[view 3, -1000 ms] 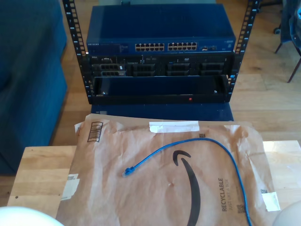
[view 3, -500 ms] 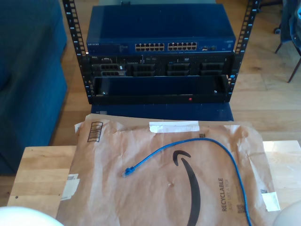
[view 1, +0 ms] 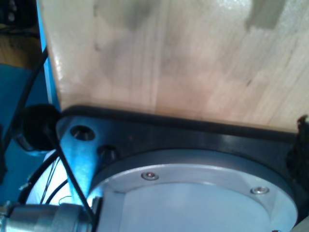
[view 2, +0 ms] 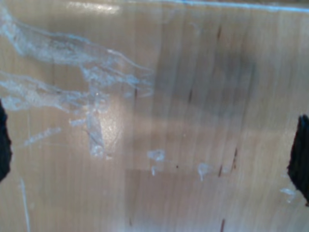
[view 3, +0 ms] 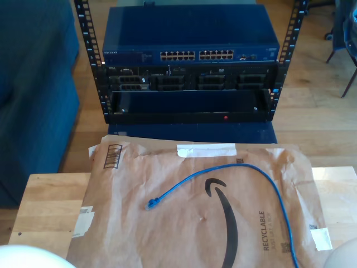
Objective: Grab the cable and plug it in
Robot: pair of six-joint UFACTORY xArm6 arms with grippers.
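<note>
My fingers' spread is wide; both wrist views face bare wooden table (view 2: 183, 121). The cable (view 3: 234, 167) lies arched on the brown paper (view 3: 167, 234), plug (view 3: 150, 205) towards the exterior view's left. I should pinch just behind that plug, aligned for the switch (view 3: 189, 42)

One blue cable (view 3: 234, 167) lies on one brown paper mailer (view 3: 167, 223), which rests on one wooden tabletop (view 3: 50, 206). The cable shows one plug end (view 3: 150, 205); its other end runs off the lower edge of the exterior view. Beyond stands one equipment rack (view 3: 189, 72) carrying one blue network switch (view 3: 189, 33) with two blocks of ports (view 3: 197, 55). The mailer bears three pieces of white tape (view 3: 206, 149), one barcode (view 3: 112, 156) and one curved arrow logo (view 3: 226, 223).
</note>
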